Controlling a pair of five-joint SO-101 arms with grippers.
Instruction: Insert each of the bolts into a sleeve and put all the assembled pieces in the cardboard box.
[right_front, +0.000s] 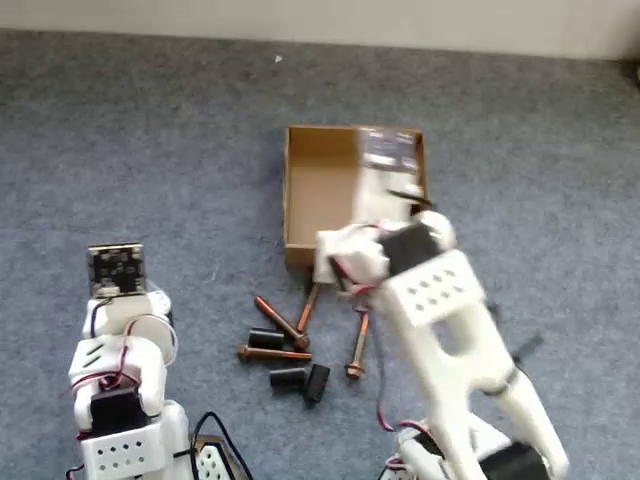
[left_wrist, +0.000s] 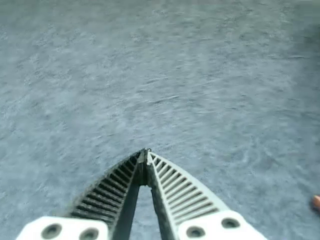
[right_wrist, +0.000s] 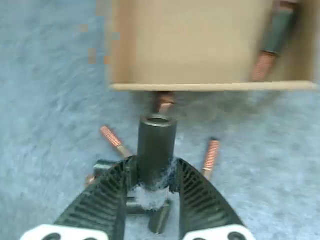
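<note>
Grey carpet (right_front: 150, 130), right claw (right_wrist: 154, 162) gripping sleeve (right_wrist: 157, 140), left claw (left_wrist: 145, 152) closed

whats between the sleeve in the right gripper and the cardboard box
In the right wrist view, the end of a copper bolt lies between the held sleeve and the near wall of the cardboard box.
</note>
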